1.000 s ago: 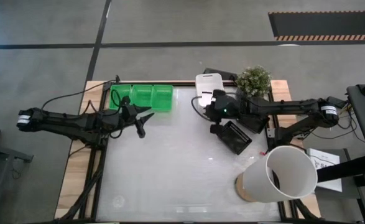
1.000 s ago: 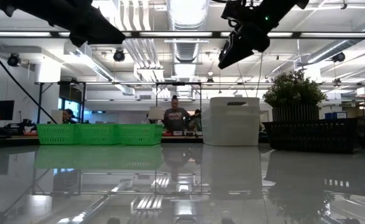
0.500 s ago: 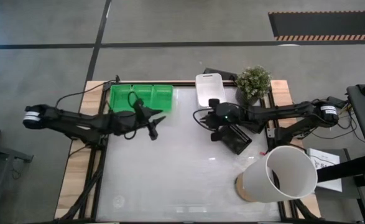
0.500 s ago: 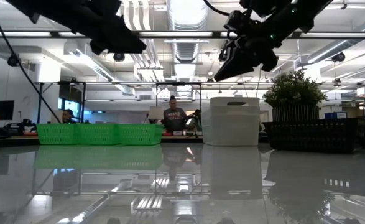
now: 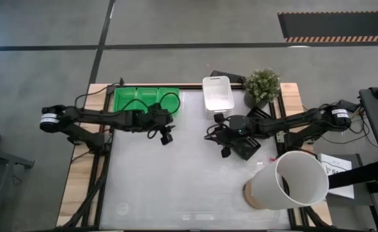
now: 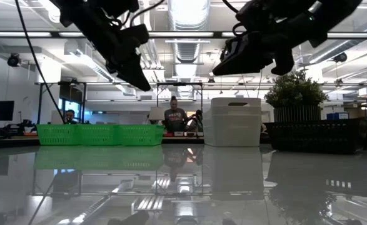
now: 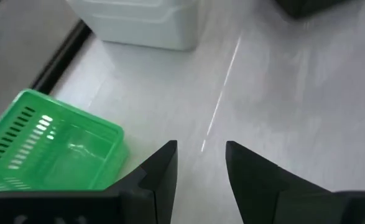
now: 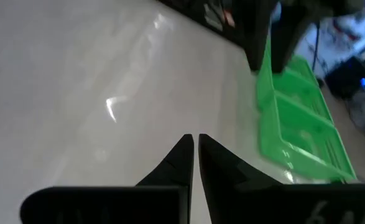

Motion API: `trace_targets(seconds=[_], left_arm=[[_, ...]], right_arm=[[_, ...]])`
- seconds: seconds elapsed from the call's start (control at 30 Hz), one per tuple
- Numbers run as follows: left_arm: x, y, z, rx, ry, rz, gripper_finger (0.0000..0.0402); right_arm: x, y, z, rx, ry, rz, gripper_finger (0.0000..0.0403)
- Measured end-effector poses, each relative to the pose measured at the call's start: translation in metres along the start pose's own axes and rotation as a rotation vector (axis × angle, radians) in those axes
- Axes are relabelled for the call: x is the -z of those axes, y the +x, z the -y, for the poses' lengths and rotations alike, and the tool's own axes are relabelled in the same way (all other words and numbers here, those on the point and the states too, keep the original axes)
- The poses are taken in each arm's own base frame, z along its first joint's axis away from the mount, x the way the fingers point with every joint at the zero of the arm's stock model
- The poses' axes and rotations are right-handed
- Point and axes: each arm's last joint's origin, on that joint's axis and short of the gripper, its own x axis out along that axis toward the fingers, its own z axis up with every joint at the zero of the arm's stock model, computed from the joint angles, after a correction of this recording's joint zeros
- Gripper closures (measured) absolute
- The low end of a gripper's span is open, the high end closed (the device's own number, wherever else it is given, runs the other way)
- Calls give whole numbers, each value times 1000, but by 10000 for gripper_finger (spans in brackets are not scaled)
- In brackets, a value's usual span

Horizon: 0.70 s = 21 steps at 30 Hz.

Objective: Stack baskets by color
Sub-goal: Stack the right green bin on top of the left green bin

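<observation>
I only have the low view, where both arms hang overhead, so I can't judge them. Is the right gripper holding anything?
Observer: No. Its wrist view shows the right gripper shut, with nothing between the fingers.
Operator: Where is the black basket relative to it?
Observer: From above, the black basket lies at an angle right beside that gripper, not lined up with the other baskets.
Operator: And the left arm?
Observer: The left gripper is open and empty, just off the end of the row of green baskets.
</observation>
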Motion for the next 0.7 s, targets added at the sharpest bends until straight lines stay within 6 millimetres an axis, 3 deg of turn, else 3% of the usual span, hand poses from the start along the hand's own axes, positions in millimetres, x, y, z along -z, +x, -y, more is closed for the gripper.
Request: trace_targets(seconds=[0.33, 0.7], left_arm=[[10, 16, 4, 0, -11, -104, 281], [12, 18, 4, -16, -16, -108, 281]], right_arm=[[35, -16, -24, 55, -45, 216, 385], [49, -67, -31, 149, -38, 331, 385]])
